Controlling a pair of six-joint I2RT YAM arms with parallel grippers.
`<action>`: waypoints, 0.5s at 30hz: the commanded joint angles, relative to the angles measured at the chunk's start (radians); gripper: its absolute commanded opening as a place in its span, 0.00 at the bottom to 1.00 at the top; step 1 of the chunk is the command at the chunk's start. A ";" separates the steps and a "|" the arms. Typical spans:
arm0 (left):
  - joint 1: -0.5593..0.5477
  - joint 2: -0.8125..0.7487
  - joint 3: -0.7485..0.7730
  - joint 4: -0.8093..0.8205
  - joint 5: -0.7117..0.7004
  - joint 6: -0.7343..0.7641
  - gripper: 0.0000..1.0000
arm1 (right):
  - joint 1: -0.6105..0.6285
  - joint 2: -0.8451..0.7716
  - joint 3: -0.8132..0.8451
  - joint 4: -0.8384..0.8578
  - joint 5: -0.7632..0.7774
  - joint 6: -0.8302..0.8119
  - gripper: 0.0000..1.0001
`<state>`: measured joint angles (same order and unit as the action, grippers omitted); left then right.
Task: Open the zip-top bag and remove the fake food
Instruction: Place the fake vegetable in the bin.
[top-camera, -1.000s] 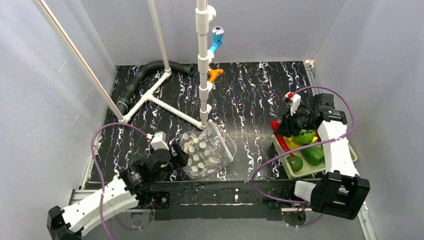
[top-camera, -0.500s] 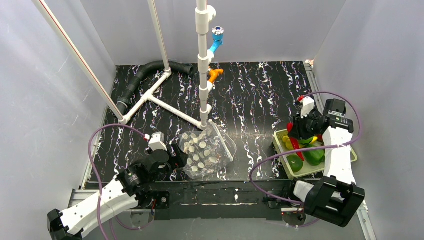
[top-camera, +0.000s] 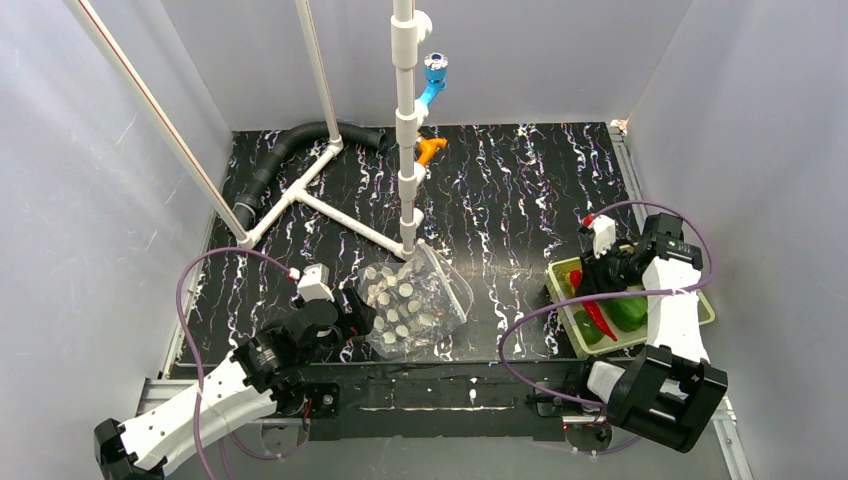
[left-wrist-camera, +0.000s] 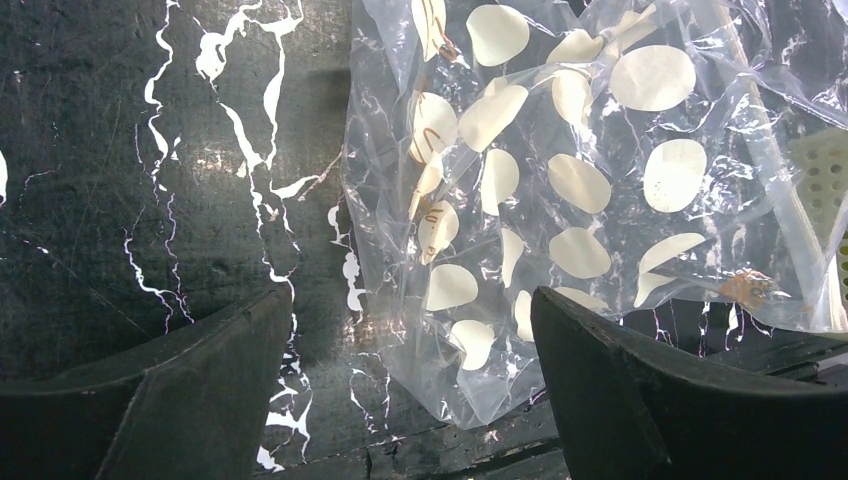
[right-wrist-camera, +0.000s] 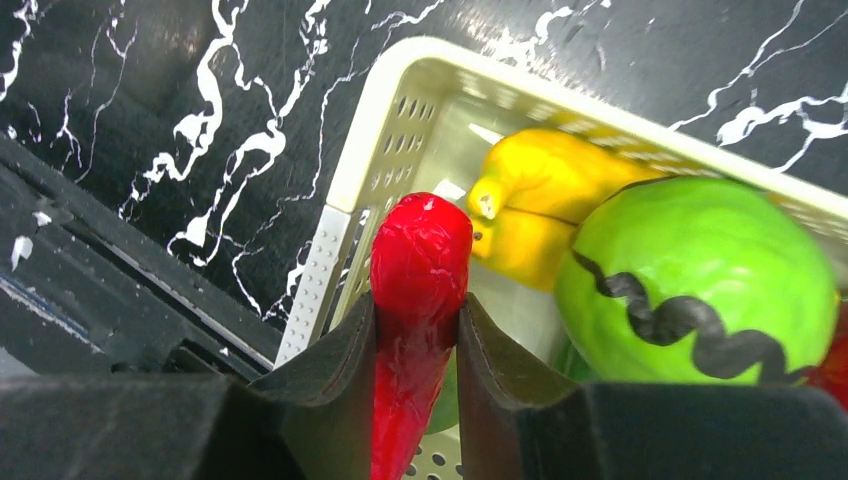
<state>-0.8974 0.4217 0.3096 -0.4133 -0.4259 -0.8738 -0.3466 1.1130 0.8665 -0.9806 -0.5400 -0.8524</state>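
Left hand: fingers spread apart, low over the black white-veined table, with the near corner of the clear crinkly zip-top bag printed with whitish dots lying ungripped between them, left of centre. Right hand: clamped on a glossy red chilli-shaped plastic piece over the pale mesh basket at near right. The basket holds a yellow plastic piece and a round green plastic piece.
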 joint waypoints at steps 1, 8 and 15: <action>0.005 -0.003 0.046 -0.015 -0.014 0.019 0.89 | -0.004 0.000 -0.018 -0.038 0.007 -0.062 0.33; 0.006 0.019 0.083 -0.016 0.018 0.063 0.94 | -0.004 -0.055 -0.005 -0.012 0.012 -0.044 0.98; 0.006 0.023 0.129 -0.018 0.028 0.099 0.98 | -0.003 -0.068 0.046 -0.037 -0.022 -0.009 0.99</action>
<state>-0.8974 0.4530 0.3878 -0.4198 -0.3954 -0.8162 -0.3470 1.0683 0.8551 -0.9974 -0.5240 -0.8871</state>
